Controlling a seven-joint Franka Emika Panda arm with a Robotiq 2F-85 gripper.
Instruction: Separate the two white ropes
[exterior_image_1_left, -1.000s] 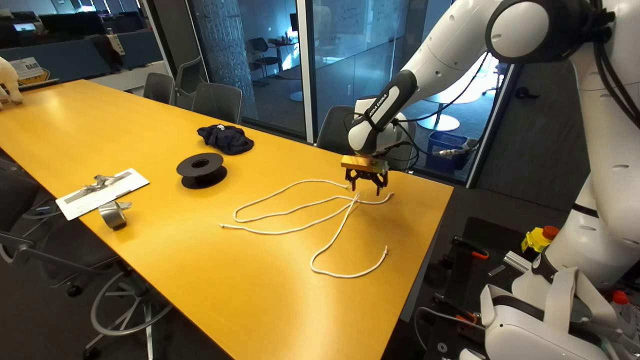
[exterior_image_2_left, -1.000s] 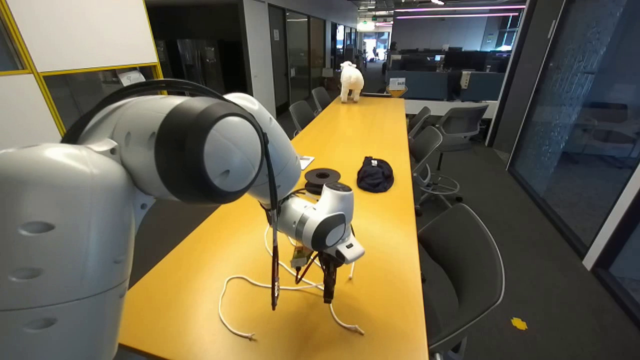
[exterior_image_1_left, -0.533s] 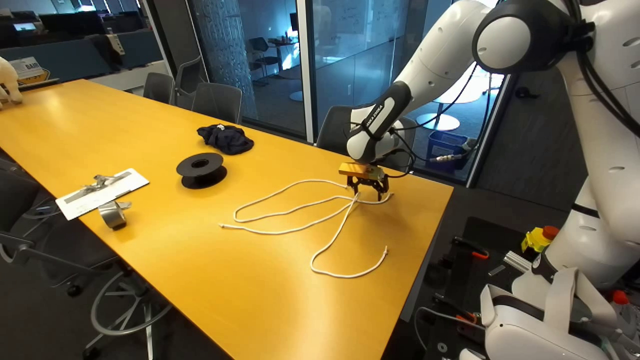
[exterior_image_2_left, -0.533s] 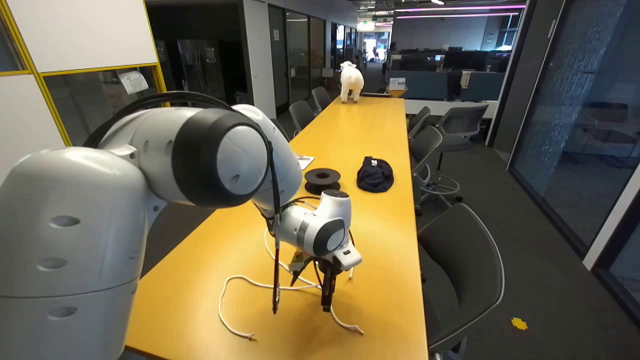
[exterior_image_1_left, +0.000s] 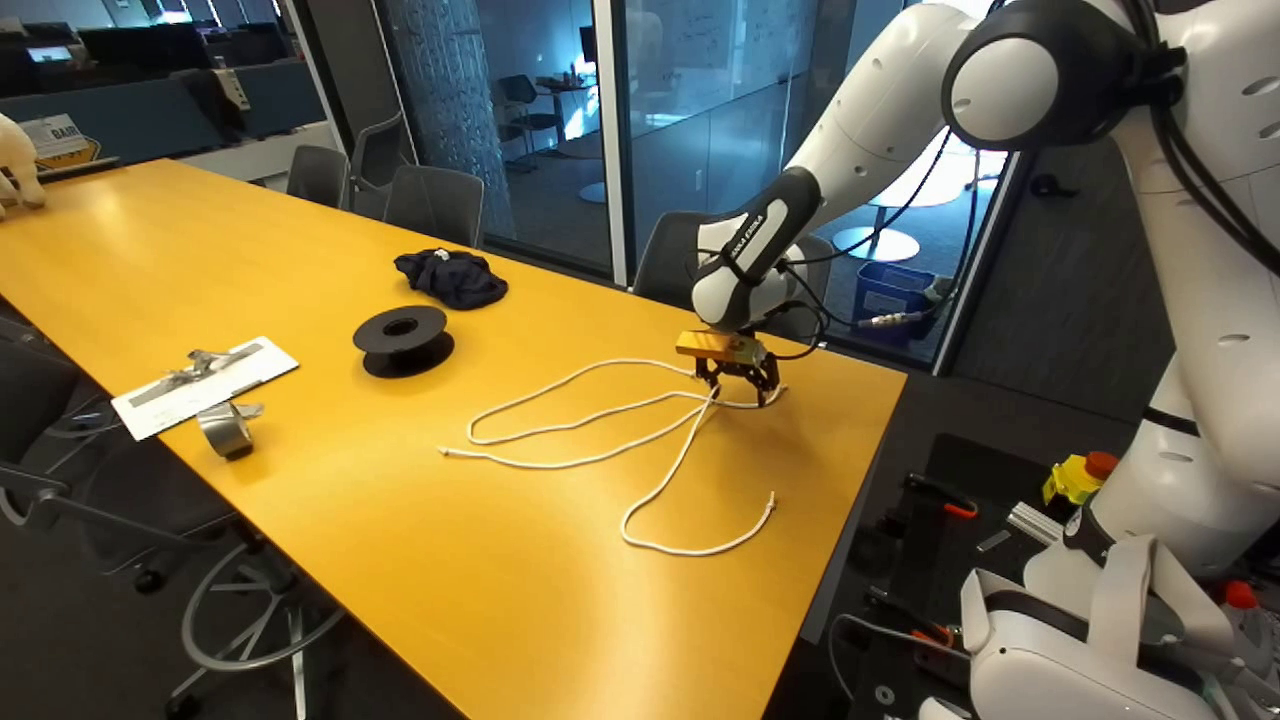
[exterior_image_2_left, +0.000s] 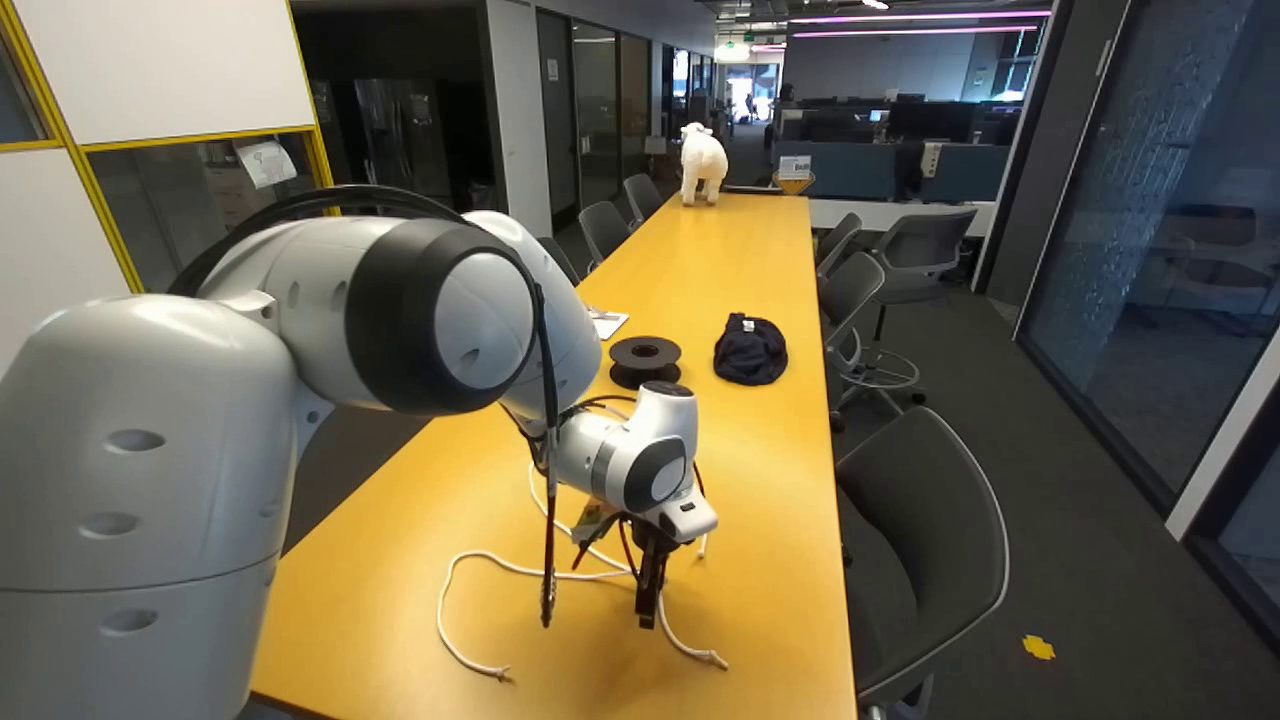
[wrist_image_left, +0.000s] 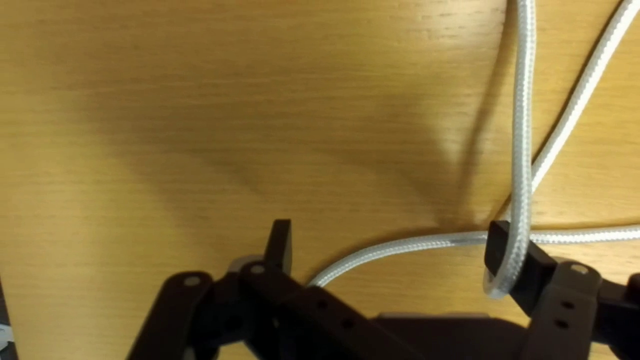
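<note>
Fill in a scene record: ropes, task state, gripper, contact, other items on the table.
Ropes: in the wrist view, the folded white rope has one strand passing over the other white rope
Task state: not yet separated
Gripper: open, low over the yellow table, near that crossing
Contact: no rope clamped; touching or not, cannot tell
Other items: black spool, dark navy cloth item, silver tape roll, white board
Far end: white sheep-like figure
</note>
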